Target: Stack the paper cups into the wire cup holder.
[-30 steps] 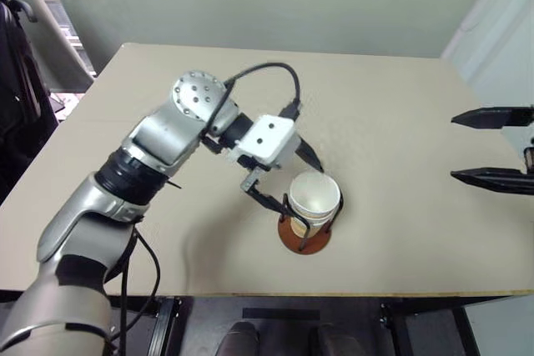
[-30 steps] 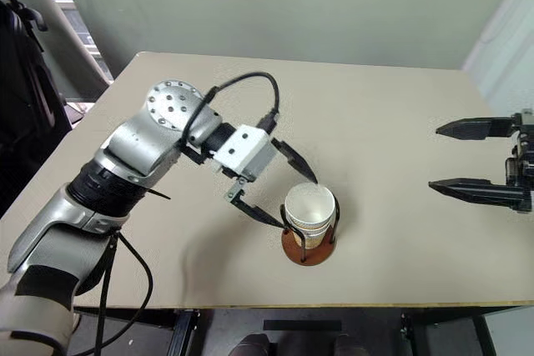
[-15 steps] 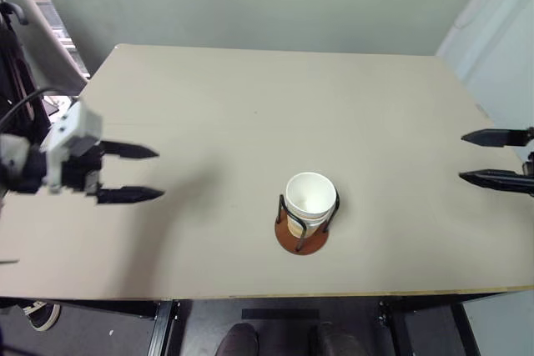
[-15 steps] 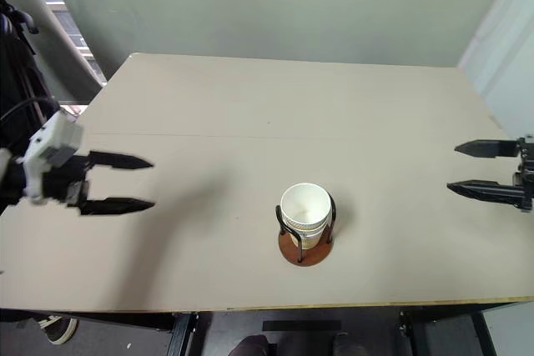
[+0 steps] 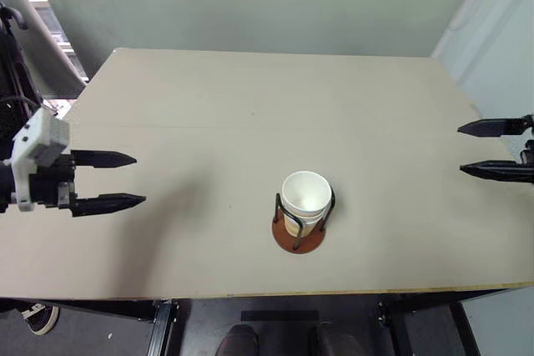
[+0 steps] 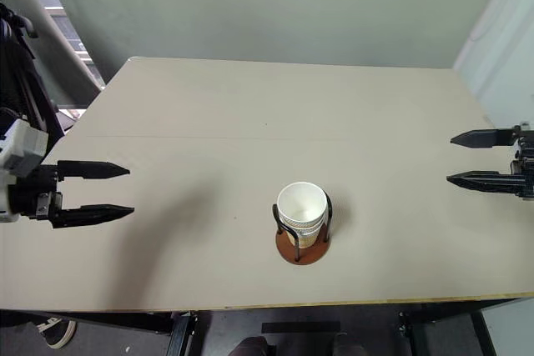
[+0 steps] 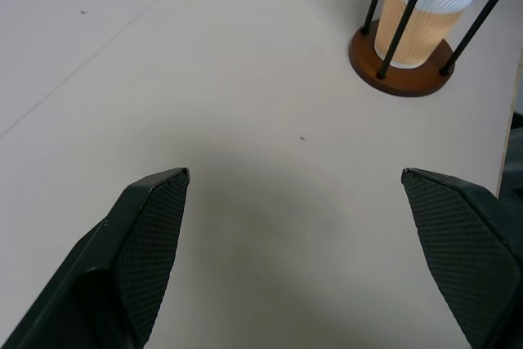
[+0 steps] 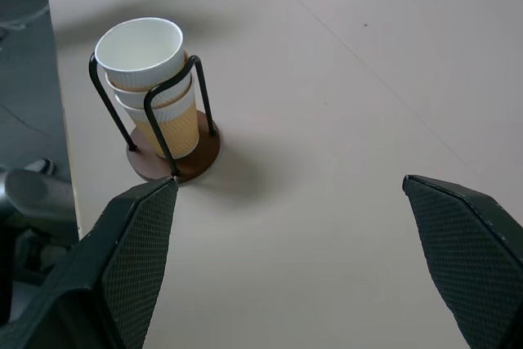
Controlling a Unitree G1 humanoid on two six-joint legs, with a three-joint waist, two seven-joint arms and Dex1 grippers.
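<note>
Since the cups (image 8: pixel 153 79) sit nested inside the holder (image 8: pixel 172 132), near the table's (image 5: pixel 250 106) front edge, the stacking looks finished, with no loose cup on the table. The left gripper (image 5: pixel 117 181) and right gripper (image 5: pixel 492 149) hover at opposite table edges, jaws wide apart and empty. The next move likely calls only for resting the arms.
</note>
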